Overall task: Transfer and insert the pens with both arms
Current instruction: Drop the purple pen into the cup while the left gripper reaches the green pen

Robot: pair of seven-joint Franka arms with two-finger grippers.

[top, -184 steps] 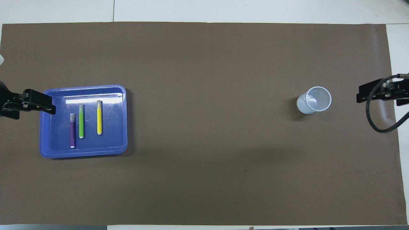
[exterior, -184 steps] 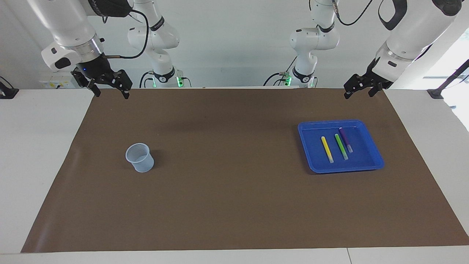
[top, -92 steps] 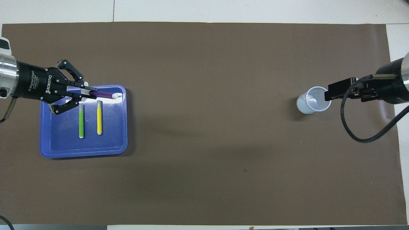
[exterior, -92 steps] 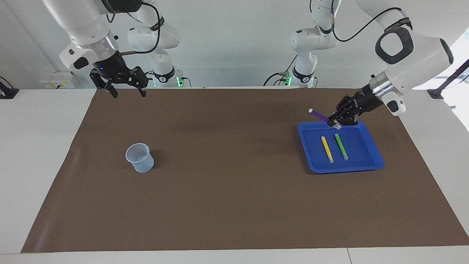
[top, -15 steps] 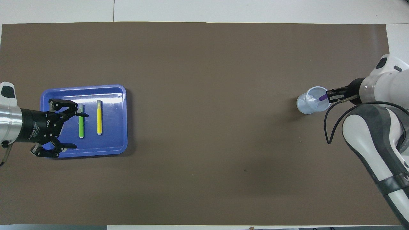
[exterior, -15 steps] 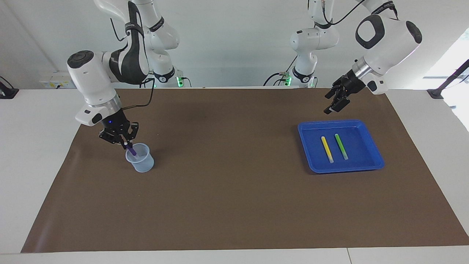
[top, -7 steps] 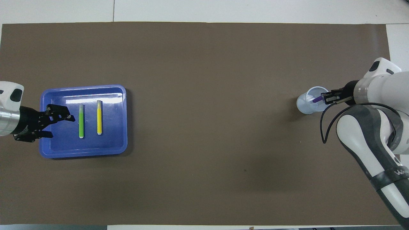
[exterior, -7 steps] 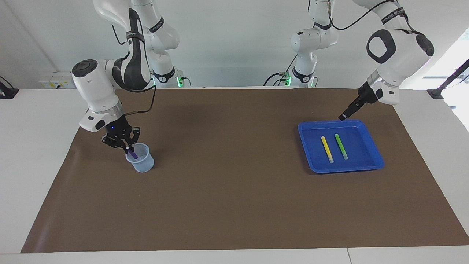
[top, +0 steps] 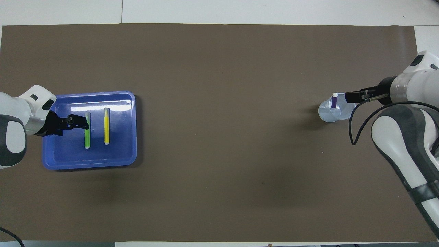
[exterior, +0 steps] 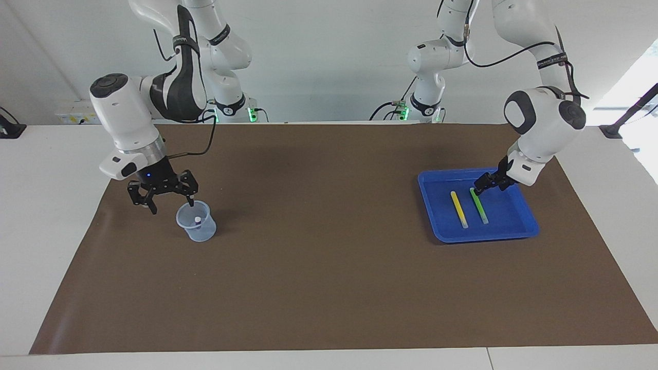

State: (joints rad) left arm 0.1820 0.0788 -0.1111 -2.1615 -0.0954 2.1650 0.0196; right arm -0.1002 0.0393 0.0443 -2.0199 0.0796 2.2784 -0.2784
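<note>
Inside cup (exterior: 196, 222): purple pen (exterior: 197, 220) (upright) | right gripper (exterior: 171, 206) open above

White wall (exterior: 329, 56), brown-covered table (exterior: 329, 288).

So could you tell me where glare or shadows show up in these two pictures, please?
Overhead view: a bright streak of glare on the tray floor near its upper rim, and a soft shadow beside the cup. Facing view: a strong daylight patch at the edge by the left arm's end, and a dark shadow beside the cup.
</note>
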